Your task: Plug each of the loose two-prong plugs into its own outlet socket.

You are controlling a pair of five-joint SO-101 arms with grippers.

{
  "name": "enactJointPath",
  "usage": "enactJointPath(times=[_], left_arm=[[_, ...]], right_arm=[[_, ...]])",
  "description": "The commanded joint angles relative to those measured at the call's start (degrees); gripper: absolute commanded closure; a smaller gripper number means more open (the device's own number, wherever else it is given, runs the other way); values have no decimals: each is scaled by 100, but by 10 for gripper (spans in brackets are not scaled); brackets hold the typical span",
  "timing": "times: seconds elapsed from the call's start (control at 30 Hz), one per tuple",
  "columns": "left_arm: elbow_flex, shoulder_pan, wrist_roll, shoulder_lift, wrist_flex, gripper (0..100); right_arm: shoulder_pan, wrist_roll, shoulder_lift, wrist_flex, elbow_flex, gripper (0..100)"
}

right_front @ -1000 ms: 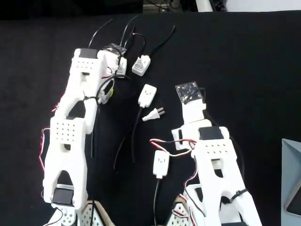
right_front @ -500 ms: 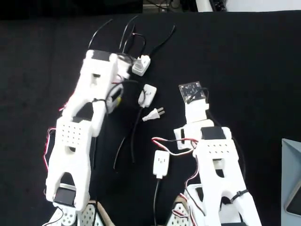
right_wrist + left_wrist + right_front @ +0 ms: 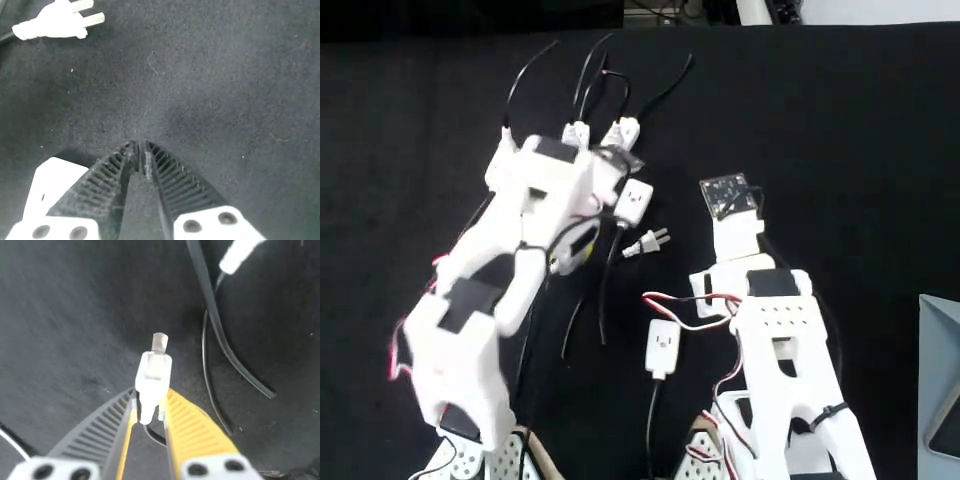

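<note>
My left gripper (image 3: 149, 407) is shut on a white two-prong plug (image 3: 154, 371), prongs pointing away from the wrist, held above the black cloth. From above, that plug (image 3: 578, 133) is hidden under the left arm's hand, and by the arm's far end is a white outlet socket (image 3: 623, 133). A second socket (image 3: 635, 200) lies by the arm's wrist. A loose white plug (image 3: 647, 243) lies mid-table, also seen as the plug (image 3: 55, 22) ahead of my right gripper (image 3: 139, 150), which is shut and empty. A third socket (image 3: 661, 350) lies near the front, beside the right arm.
Black cables (image 3: 605, 290) run from the plugs and sockets across the black cloth (image 3: 840, 150). One thick cable (image 3: 220, 335) runs to the right of the held plug. A grey box (image 3: 940, 390) sits at the right edge.
The left arm has swung right and risen, carrying the plug toward the front. The right arm has stayed put.
</note>
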Motion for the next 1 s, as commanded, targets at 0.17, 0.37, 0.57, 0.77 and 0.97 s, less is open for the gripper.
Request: enactJointPath(times=[0.17,0.37,0.57,0.77,0.97], left_arm=[[2905,66,-668,-1952,-1741,971],[3987,57,-677,-2804,-2462,971],[4549,-13,-659,-3516,-2919,945],[4884,-13,-466,-4044,-2910,773],[4892,-593,-360,-4853,-2901,769]], right_arm=[[70,70,-127,-88,-92,979],[62,70,-119,-97,-75,979],[62,79,-119,-237,-31,978],[62,352,-119,-369,145,977],[62,352,-119,-352,92,977]])
